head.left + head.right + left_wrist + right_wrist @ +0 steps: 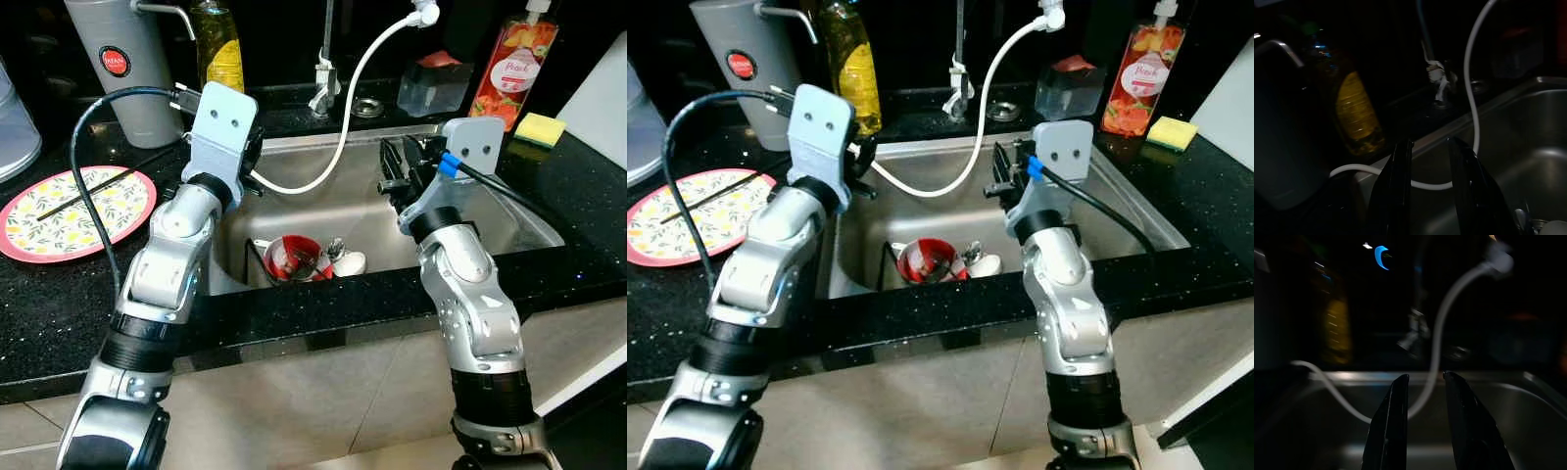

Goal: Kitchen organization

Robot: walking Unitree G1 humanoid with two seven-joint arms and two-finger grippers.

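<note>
Steel sink (509, 220) set in a black counter holds a red bowl (291, 257) with cutlery and a white dish at its near wall. Both arms reach over the basin: the left gripper (1430, 183) hovers at the left rim, the right gripper (1424, 418) above the middle, each with fingers slightly parted and empty. A white hose (343, 127) loops between them. A floral plate (73, 211) with chopsticks lies on the counter to the left
</note>
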